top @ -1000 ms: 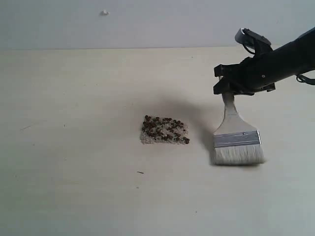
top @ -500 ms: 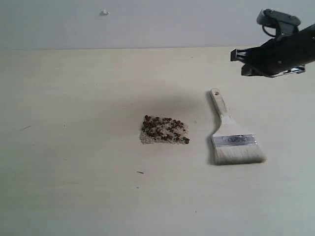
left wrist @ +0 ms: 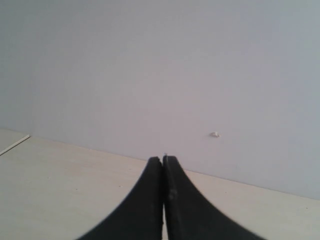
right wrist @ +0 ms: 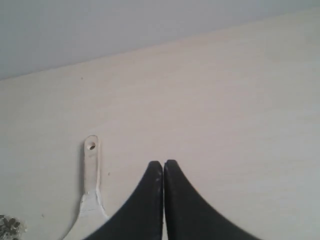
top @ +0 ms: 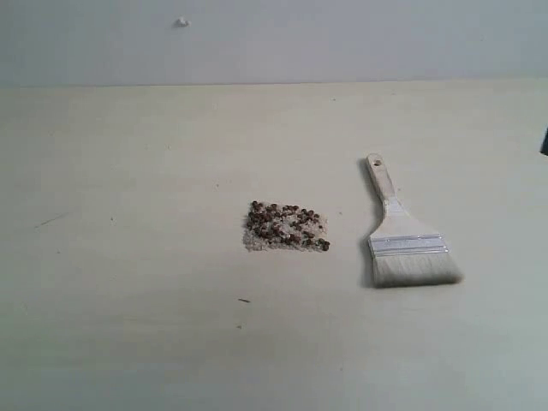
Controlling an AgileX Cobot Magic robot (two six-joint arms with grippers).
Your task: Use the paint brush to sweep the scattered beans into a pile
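Exterior view: the beans (top: 282, 218), dark reddish-brown and mixed with whitish grit, lie gathered in one compact pile (top: 286, 229) near the middle of the pale worktop (top: 128, 223). The brush (top: 402, 240) lies flat on the worktop to the right of the pile, near it but apart from it. Its pale bristles face the near edge, the silver ferrule sits just behind them, and the wooden handle with its end hole points toward the wall (top: 274, 43), leaning slightly left. Nothing touches the brush. A small white mark (top: 181, 22) shows on the wall.

Left wrist view: the left gripper (left wrist: 163, 161) is empty, its two black jaws pressed together, tips raised above the worktop and facing the wall.

Right wrist view: the right gripper (right wrist: 163, 165) has its jaws closed against each other with nothing between them. The brush handle lies on the worktop beside the tips, clear of them, and an edge of the pile shows at the frame corner.
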